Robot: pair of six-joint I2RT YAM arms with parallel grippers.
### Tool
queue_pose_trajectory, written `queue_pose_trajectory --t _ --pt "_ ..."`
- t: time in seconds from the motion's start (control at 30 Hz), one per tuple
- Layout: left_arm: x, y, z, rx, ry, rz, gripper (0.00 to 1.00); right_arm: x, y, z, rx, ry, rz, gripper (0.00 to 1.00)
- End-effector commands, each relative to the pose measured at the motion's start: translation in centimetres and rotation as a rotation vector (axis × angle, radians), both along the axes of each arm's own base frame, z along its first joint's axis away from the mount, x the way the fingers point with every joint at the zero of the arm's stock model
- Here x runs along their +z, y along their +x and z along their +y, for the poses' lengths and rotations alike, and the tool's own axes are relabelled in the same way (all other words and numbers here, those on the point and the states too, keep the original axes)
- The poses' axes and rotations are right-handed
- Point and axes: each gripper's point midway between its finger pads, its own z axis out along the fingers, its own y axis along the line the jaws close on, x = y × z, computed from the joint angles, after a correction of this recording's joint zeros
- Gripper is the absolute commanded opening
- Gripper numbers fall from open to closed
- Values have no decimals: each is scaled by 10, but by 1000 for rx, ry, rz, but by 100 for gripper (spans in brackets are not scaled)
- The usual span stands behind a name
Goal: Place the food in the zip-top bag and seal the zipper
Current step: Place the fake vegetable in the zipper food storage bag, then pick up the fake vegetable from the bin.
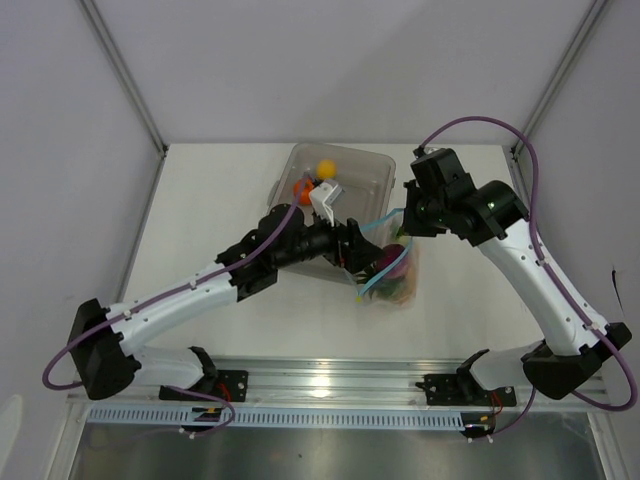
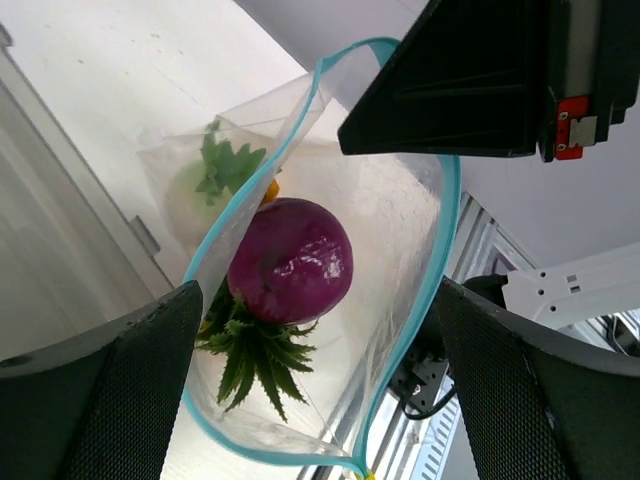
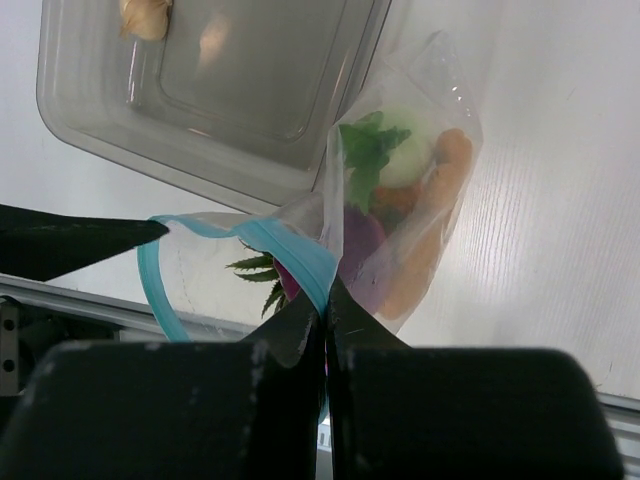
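Observation:
The clear zip-top bag (image 1: 398, 282) lies right of the tray, its mouth held up and wide. My right gripper (image 3: 326, 296) is shut on the light blue zipper (image 3: 290, 255) at the rim. My left gripper (image 2: 318, 300) hangs open over the mouth, its fingers (image 2: 120, 400) on either side of it, touching nothing. A purple onion (image 2: 290, 260) rests just inside the mouth on a green leafy sprig (image 2: 255, 350). Deeper in the bag are a white radish (image 3: 412, 160) and orange pieces (image 3: 440, 175). A yellow lemon (image 1: 326, 168) and an orange toy (image 1: 303, 186) stay in the tray.
The rigid clear tray (image 1: 378, 165) stands behind the bag, partly under my left wrist; beige bits (image 3: 145, 15) lie in it. An aluminium rail (image 1: 330, 380) runs along the near table edge. White walls close in the table on three sides.

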Motion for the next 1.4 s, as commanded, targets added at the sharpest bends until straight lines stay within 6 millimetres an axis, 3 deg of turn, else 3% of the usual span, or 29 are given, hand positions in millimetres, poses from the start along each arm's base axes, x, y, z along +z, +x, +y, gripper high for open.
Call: queue_pose_trajectory --t 0.0,0.07,0.1,0.17,0.3,0.37,0.43,0.47,0.5,0.57,0.6,0.63,0.7,0.77,0.8,0.83,0.87,1.1,1.17,1.37 --pt "37 12 22 99 -52 -68 100 27 2 0 6 54 -83 0" --pt "44 25 44 226 -61 -67 99 27 2 -1 5 51 -82 0" --pt "25 35 61 308 -29 -9 100 27 2 -2 5 51 -82 0" --pt "29 45 85 413 -64 21 99 26 2 -1 9 49 -83 0" --pt "3 71 132 591 -44 113 99 23 1 -1 13 47 -77 0" --pt "-11 89 150 693 -24 176 100 19 -1 -2 15 42 -70 0" --pt "-12 100 157 733 24 197 99 18 -1 -2 18 44 -69 0" --pt "-29 110 159 761 87 214 99 17 -2 -3 18 45 -67 0" --pt "-15 119 157 775 92 196 99 17 -3 -3 19 44 -67 0" --pt "-51 130 159 784 242 253 100 19 -3 -4 17 46 -71 0" --pt "-60 134 158 780 280 275 100 18 -3 -3 18 46 -69 0" --pt "-40 146 154 787 257 263 99 19 -3 -3 18 49 -73 0" --pt "-67 160 153 802 358 359 99 20 -3 -3 22 50 -74 0" --pt "-59 174 155 821 389 402 99 19 -3 -3 23 51 -73 0" --pt "-85 184 156 845 455 442 99 19 -4 -3 21 50 -72 0" --pt "-91 188 156 856 476 456 100 18 -3 -3 19 49 -71 0" --pt "-83 201 157 877 457 445 99 18 -4 -3 22 51 -71 0" --pt "-120 251 150 873 445 478 98 19 -6 -7 22 34 -72 0" --pt "-130 262 146 847 443 478 96 18 -7 -8 22 29 -68 0" --pt "-134 287 125 777 350 472 94 15 -10 -11 15 22 -58 0"
